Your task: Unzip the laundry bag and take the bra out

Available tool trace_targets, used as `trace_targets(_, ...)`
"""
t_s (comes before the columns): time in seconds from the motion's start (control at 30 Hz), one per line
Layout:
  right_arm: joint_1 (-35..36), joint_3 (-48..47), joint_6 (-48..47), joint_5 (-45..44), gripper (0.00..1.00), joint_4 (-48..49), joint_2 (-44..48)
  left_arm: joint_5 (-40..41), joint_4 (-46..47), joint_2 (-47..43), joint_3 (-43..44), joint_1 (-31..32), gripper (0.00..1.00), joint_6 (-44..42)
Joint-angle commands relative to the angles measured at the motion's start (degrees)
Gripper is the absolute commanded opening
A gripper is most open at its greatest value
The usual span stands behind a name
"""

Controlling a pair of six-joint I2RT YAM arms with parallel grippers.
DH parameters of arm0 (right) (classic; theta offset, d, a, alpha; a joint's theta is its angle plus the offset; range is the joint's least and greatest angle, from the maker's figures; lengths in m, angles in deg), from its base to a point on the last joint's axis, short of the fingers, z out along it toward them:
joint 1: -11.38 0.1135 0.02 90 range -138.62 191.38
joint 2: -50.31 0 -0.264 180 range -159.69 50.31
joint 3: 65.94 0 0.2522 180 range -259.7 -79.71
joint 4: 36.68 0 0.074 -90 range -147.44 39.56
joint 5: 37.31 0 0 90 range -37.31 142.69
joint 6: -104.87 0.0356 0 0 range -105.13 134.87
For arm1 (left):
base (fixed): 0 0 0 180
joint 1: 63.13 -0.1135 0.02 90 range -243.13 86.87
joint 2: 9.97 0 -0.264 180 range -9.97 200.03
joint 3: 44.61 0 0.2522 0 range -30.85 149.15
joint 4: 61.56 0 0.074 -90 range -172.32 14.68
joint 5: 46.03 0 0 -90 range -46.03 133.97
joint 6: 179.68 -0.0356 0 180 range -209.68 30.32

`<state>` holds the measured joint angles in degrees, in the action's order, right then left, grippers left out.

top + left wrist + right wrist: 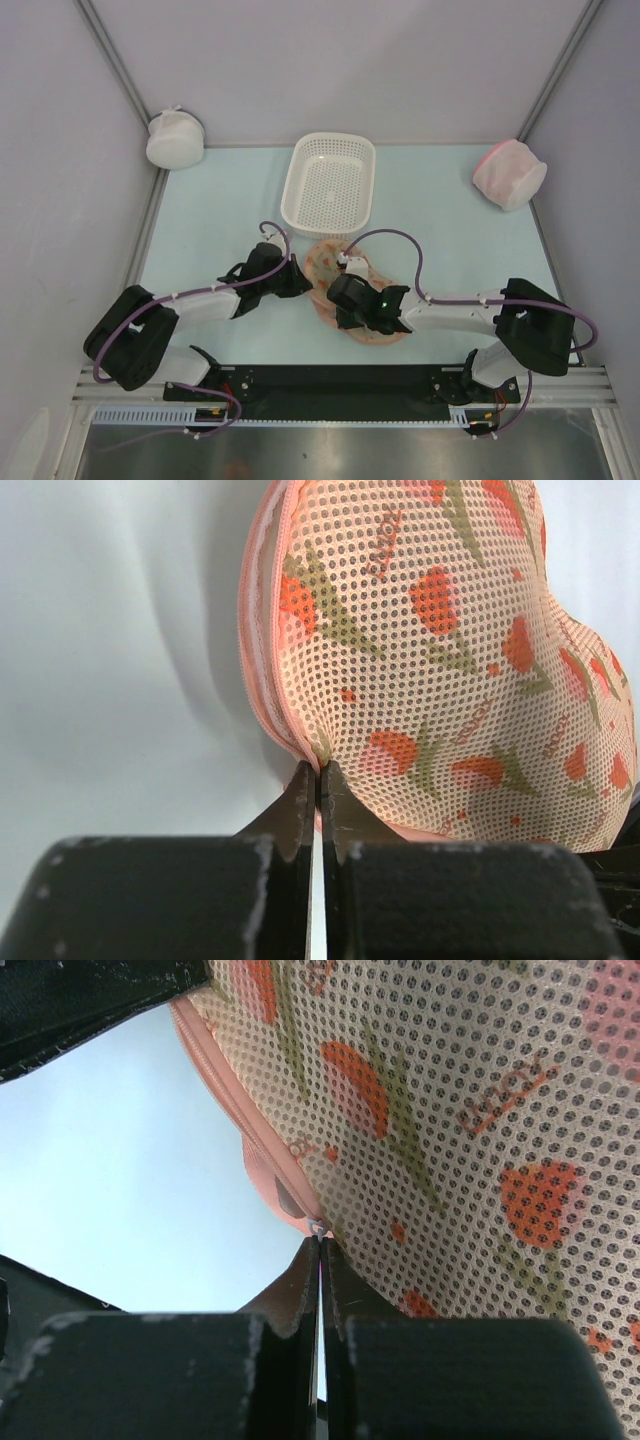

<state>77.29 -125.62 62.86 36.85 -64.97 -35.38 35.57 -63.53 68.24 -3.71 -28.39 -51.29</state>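
Note:
The laundry bag (326, 257), a beige mesh pouch with orange-red and green print and pink edging, lies on the table just in front of the basket, between my two grippers. My left gripper (320, 767) is shut on the bag's (440, 660) pink-edged rim, and the mesh puckers at its tips. It meets the bag's left side (307, 285). My right gripper (319, 1240) is shut on the small metal zipper pull (318, 1226) at the edge of the bag (460, 1120), and its body covers the bag's middle (337, 300). The bra is hidden.
A white perforated basket (331, 182) stands just behind the bag. A round white pouch (175, 139) sits at the back left corner and a pink-and-white pouch (509, 172) at the back right. Grey walls close in both sides and the back.

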Motion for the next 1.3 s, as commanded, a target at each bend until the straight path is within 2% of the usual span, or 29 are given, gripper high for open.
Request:
trace_targets(0.0,0.7,0.6,0.4,-1.2,0.0,-4.9,1.9,3.8,-0.4,-1.0,1.1,-2.0,0.0,-2.7)
trace_targets(1.27,2.0,3.0,4.5,-3.7,0.0,-12.6,8.4,4.3,-2.0,-3.9,-0.7,-5.6,0.0,-4.2)
